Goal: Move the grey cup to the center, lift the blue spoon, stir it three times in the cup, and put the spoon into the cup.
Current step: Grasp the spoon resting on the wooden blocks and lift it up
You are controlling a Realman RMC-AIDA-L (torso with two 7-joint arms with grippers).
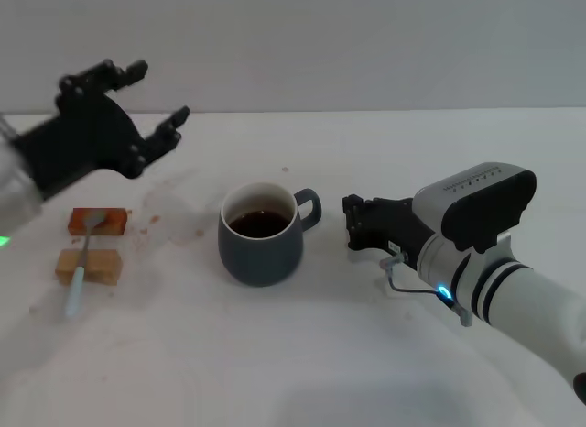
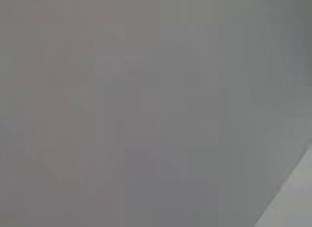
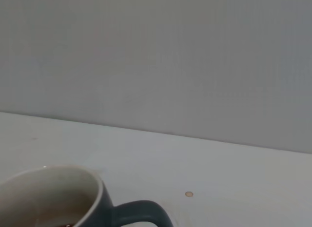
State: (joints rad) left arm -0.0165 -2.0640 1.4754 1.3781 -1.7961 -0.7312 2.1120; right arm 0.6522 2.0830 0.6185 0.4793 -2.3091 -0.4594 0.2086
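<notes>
- One grey cup [image 1: 261, 235] of dark liquid in front of me.
- One blue spoon [image 1: 81, 267].
- Two wooden blocks [image 1: 89, 265] under that spoon.
- Two grippers of mine: left gripper [image 1: 146, 111], right gripper [image 1: 352, 224].

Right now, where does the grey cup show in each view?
Head view: grey cup at table centre, between both grippers, handle toward the right gripper.
Left wrist view: not in it.
Right wrist view: rim and handle at the lower edge.
Shared landmark: the cup's loop handle.
</notes>
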